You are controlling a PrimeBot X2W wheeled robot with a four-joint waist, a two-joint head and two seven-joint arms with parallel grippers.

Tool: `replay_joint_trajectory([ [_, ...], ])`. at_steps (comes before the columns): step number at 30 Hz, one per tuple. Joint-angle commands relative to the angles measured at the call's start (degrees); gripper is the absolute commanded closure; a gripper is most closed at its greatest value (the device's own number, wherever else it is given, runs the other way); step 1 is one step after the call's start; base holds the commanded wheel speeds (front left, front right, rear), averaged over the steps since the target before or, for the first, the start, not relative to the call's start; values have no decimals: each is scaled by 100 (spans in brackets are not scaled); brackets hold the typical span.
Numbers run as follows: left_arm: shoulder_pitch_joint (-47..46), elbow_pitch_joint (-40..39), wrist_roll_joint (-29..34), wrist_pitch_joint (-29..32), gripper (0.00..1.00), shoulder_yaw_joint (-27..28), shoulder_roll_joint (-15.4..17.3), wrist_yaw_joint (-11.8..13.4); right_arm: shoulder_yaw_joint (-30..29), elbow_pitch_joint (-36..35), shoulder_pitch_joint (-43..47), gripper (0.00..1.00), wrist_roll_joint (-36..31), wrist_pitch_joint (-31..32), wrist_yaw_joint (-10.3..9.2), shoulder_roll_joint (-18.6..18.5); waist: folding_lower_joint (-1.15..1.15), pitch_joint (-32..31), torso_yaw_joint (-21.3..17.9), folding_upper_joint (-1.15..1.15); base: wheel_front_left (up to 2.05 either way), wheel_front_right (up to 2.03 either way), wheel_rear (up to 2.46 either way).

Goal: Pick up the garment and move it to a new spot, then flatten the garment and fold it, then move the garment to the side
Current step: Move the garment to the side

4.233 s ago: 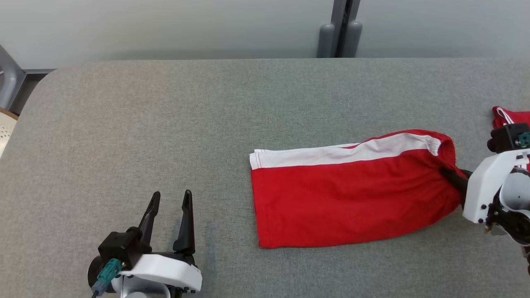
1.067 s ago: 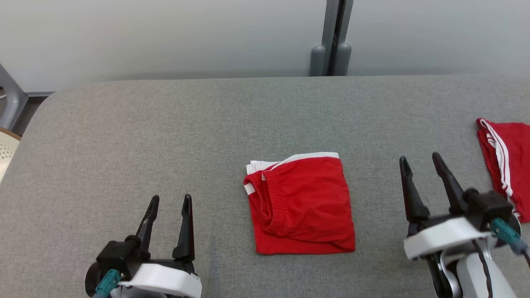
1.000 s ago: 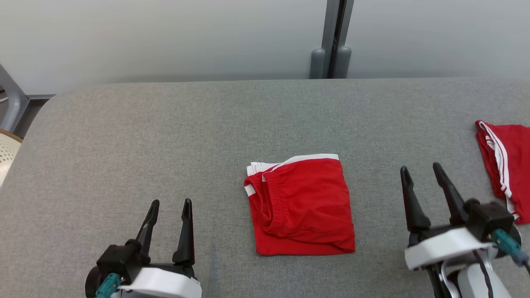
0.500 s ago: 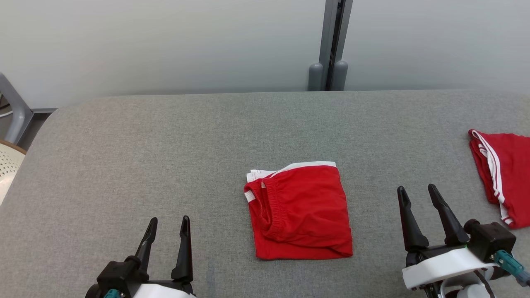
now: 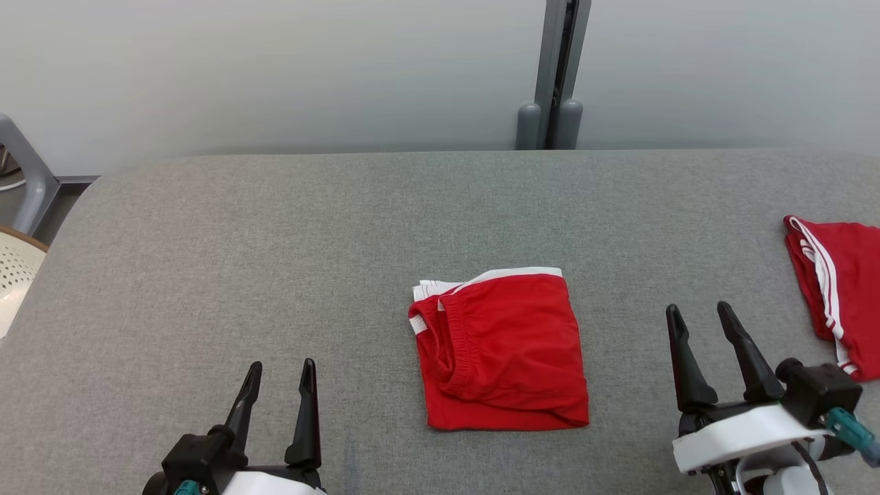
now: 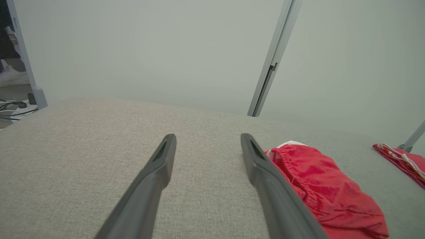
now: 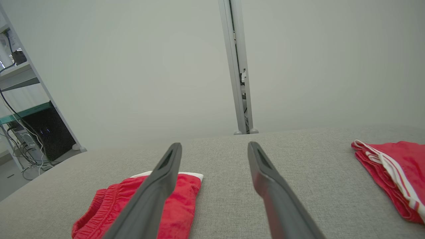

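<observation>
- Head view: the garment (image 5: 505, 350), red with white trim, lies folded mid-table (image 5: 275, 240), between the grippers and touching neither.
- The left gripper (image 5: 282, 363) and right gripper (image 5: 698, 306) stand spread wide, holding nothing.
- A second garment (image 5: 842, 302) lies far right.

Grey table (image 5: 275, 227) bears a folded red garment (image 5: 505, 350) (second garment (image 5: 835, 295) far right).

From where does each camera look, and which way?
Head: on the head, facing down at the folded shorts on the table; left tool and right tool show below.
Left wrist: looks along the left tool toward the wall.
Right wrist: looks along the right tool toward the wall.
Shared: all three show the folded shorts.
</observation>
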Motion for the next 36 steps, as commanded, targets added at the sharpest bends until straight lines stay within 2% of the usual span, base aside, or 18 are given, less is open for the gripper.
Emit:
replay_joint_trajectory([
  [1, -11, -14, 45, -26, 0, 5, 21, 34, -13, 43, -110, 0, 51, 115, 1, -21, 0, 16, 5, 0, 0, 0, 0],
  [6, -101, -12, 25, -26, 0, -14, 20, 21, 143, 259, -606, 0, 489, 1041, 1, -54, 0, 120, 20, 0, 0, 0, 0],
  [9, -178, 12, 4, -26, 0, -43, 18, 0, 365, 409, -962, 0, 714, 1843, 1, -304, 0, 204, 70, 0, 0, 0, 0],
  [14, -303, 47, -57, -26, 0, -78, 17, -7, 707, 593, -1374, 0, 1462, 3181, 1, -681, 0, 338, 228, 0, 0, 0, 0],
  [18, -363, 68, -91, -26, 0, -103, 14, -7, 855, 719, -1468, 0, 1837, 3782, 1, -891, 0, 448, 388, 0, 0, 0, 0],
  [24, -446, 73, -164, -26, 0, -156, 10, 18, 742, 1063, -1466, 0, 2113, 4052, 1, -892, 0, 599, 632, 0, 0, 0, 0],
  [36, -551, 99, -242, -26, 0, -212, 10, 60, 925, 1797, -1871, 0, 2037, 4258, 1, -838, 0, 762, 906, 0, 0, 0, 0],
])
